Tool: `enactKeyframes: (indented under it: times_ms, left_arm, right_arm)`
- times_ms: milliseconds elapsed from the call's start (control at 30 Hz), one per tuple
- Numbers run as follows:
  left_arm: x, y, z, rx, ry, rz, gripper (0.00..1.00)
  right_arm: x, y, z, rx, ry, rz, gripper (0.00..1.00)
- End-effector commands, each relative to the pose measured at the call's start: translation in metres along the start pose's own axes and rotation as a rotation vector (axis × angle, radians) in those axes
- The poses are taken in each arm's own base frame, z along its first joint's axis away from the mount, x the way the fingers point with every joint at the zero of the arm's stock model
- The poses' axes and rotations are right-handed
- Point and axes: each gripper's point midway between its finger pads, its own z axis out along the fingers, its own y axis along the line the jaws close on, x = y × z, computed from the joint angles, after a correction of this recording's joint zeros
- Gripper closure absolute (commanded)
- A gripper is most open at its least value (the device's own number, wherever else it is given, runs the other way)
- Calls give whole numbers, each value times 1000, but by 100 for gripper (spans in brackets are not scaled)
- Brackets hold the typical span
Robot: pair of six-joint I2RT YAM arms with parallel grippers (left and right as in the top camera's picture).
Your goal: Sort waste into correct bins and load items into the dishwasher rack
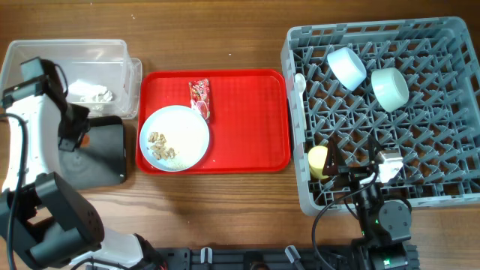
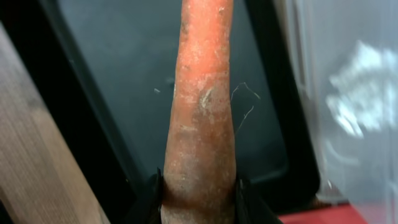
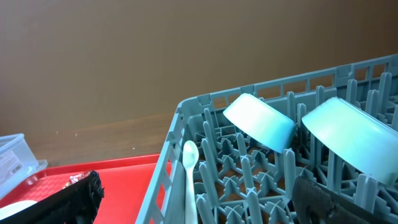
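Carrot (image 2: 202, 124), likely stiff, fairly light and tapered, its dusty skin apt to slip, gripped near 1 end by the left hand (image 2: 199, 199), closed on it over the black tray (image 2: 112, 74) beside the clear tub (image 2: 354, 93); right hand (image 3: 199, 196) spread empty above the rack (image 3: 249, 168).

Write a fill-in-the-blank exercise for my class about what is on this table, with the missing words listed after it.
1. The left claw grips an orange ____ above the black tray.
2. The dishwasher rack holds ____ pale mint-blue bowls.
3. The crumpled white tissue lies in the clear ____.
4. The round plate sits on a serving tray coloured ____.

Missing words: carrot; two; tub; red.
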Motion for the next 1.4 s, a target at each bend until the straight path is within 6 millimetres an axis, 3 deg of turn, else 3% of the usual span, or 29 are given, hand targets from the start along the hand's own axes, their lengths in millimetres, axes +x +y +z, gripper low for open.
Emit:
enactKeyframes:
  times_ms: [0,100,133,167,233,367,400,433,500,567,633,733,833,900,1033,1133,1167,1367]
  left_arm:
    - [-6,29,14,-61,-29,-150,96]
    - [9,29,31,-40,29,-184,93]
    - [12,24,31,-19,46,-174,76]
    - [17,18,28,12,70,-165,69]
    - [27,2,18,99,134,-114,61]
    - [53,-34,-21,319,246,-26,52]
    - [54,-36,-28,335,231,-12,12]
    - [53,-35,-33,331,193,3,0]
    - [49,-26,-36,281,123,18,0]
    - [54,-30,-40,297,126,35,3]
    - [82,-80,-63,520,152,272,12]
    - [123,-130,-89,693,29,657,14]
    - [184,-173,-98,753,-173,1084,16]
    - [214,-194,-90,711,-299,1210,14]
    - [246,-219,-58,616,-427,1263,7]
    - [263,-225,-35,594,-414,1286,14]
    - [265,-225,-28,582,-402,1285,20]
    - [268,-212,0,503,-335,1279,36]
  right_arm:
    - [-2,0,0,-4,-9,16,0]
    - [-2,0,0,-4,-9,16,0]
    - [-2,0,0,-4,-9,16,0]
    - [-2,0,0,-4,-9,16,0]
    - [-2,0,0,-4,-9,16,1]
    - [-2,0,0,-4,-9,16,0]
    - [-2,0,0,-4,-9,16,0]
    - [-2,0,0,-4,-9,16,0]
    - [-2,0,0,-4,-9,16,0]
    - [-2,0,0,-4,-9,16,0]
    - [-2,0,0,-4,-9,16,0]
    - [-2,0,0,-4,-9,16,0]
    - [-2,0,0,-4,-9,16,0]
    - [-2,0,0,-4,-9,16,0]
    - [-2,0,0,-4,-9,16,0]
    - [-2,0,0,-4,-9,16,0]
    - [-2,0,0,-4,-9,16,0]
    - [-2,0,0,-4,-9,16,0]
